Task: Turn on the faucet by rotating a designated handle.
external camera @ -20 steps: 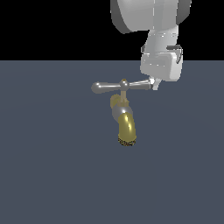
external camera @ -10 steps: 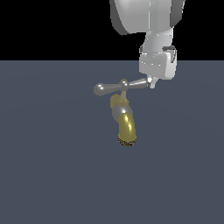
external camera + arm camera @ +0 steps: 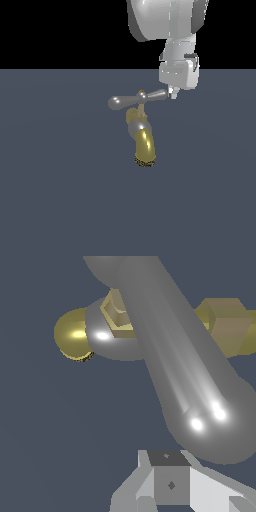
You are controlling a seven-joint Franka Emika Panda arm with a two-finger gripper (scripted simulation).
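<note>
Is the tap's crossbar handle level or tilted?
Tilted: the handle rises toward the gripper on the exterior view's right.

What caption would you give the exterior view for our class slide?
Simulated Panda gripper meets one end of the silver crossbar handle above the faucet and its brass spout.

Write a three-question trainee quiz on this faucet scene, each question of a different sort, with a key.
1. True or false: the pincer is clamped around the shiny brass-gold curved spout.
2. Multiple choice: the pincer sits at which end of the slim silver-grey crossbar handle, in the exterior view? A) left B) right C) centre
3. Fill in: the spout's opening faces ____.

Key: 1 false; 2 B; 3 downward.
</note>
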